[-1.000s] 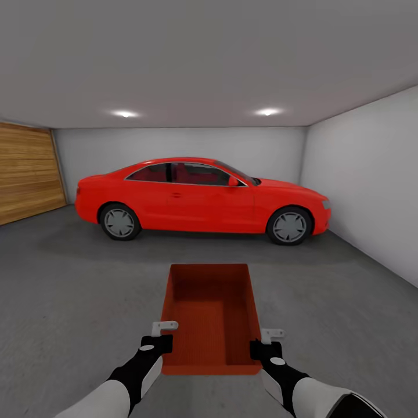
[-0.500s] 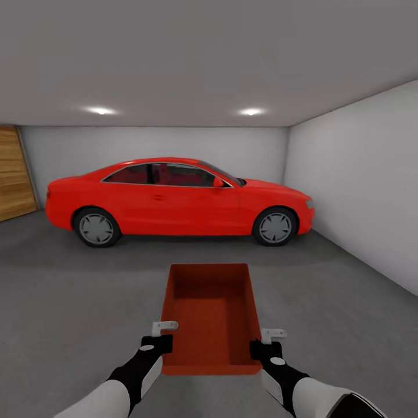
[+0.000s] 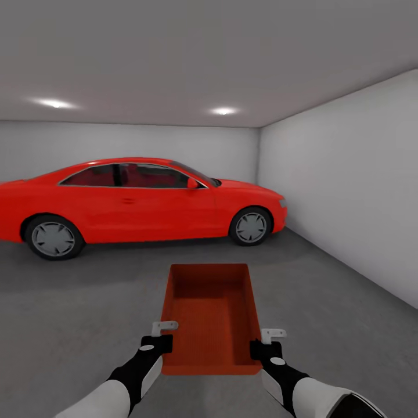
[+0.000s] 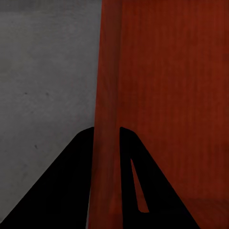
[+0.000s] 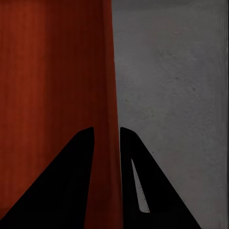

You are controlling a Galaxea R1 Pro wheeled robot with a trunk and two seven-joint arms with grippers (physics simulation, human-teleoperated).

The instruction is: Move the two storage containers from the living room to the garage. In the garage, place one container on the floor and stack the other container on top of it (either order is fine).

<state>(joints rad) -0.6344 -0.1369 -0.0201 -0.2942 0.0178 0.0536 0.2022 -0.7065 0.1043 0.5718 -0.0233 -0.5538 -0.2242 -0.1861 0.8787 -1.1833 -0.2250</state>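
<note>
**Bin carried within the garage, held by both side walls**

The robot stands in the garage, a bare room with a plain white-grey wall (image 3: 348,191) on its right and a glossy red two-door car (image 3: 133,200) parked across the far side. Out in front of its trunk it carries one orange-red rectangular open-top plastic bin (image 3: 210,316), held level above the dark grey speckled concrete floor (image 3: 69,313).

The left gripper (image 3: 164,335) sits at the bin's left wall near the close end, and the right gripper (image 3: 263,342) at the matching spot on the right wall. In the left wrist view the left gripper (image 4: 106,143) has its jaws closed narrowly on the bin's wall (image 4: 107,95), one finger inside and one outside; the right wrist view shows the right gripper (image 5: 106,143) pinching the opposite wall (image 5: 112,71) the same way. The floor passes beyond the rim in both views.

How high the bin hangs above the floor is hard to judge from these angles.

The risks lie in the shallow grip. Both holds are near one end of the bin, so the far end hangs unsupported and a sharp turn or stop of the base could tip it downward or let the thin walls slip. If the arms drift apart or lower unevenly, the bin could twist and land crooked, leaving a poor base for stacking.
</note>
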